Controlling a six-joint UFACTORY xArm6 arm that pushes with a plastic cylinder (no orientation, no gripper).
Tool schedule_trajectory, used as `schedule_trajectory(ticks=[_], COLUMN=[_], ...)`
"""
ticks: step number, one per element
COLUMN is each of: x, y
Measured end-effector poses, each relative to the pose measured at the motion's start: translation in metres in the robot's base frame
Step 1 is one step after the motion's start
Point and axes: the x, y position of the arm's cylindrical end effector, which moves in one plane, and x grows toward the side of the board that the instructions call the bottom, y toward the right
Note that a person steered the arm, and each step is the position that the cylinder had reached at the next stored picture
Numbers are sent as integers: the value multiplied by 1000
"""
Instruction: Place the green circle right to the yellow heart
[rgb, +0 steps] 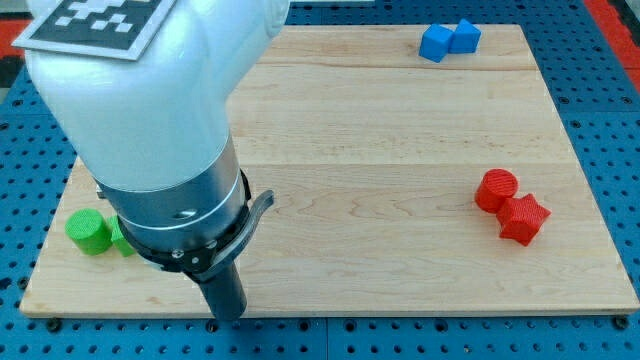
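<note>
The green circle lies near the board's left edge at the lower left. A second green block touches its right side and is mostly hidden by the arm. My tip is at the board's bottom edge, to the right of and slightly below the green blocks, apart from them. No yellow heart shows; the arm's body covers much of the board's left part.
Two blue blocks sit together at the view's top right. A red cylinder and a red star-like block touch at the right. The wooden board rests on a blue perforated table.
</note>
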Motion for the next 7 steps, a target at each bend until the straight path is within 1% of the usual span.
schedule_trajectory(ticks=[1, 2, 3, 4, 5, 6, 7], x=[-1, -1, 0, -13, -47, -82, -112], y=[-32, -83, -105, -145, -155, -134, -129])
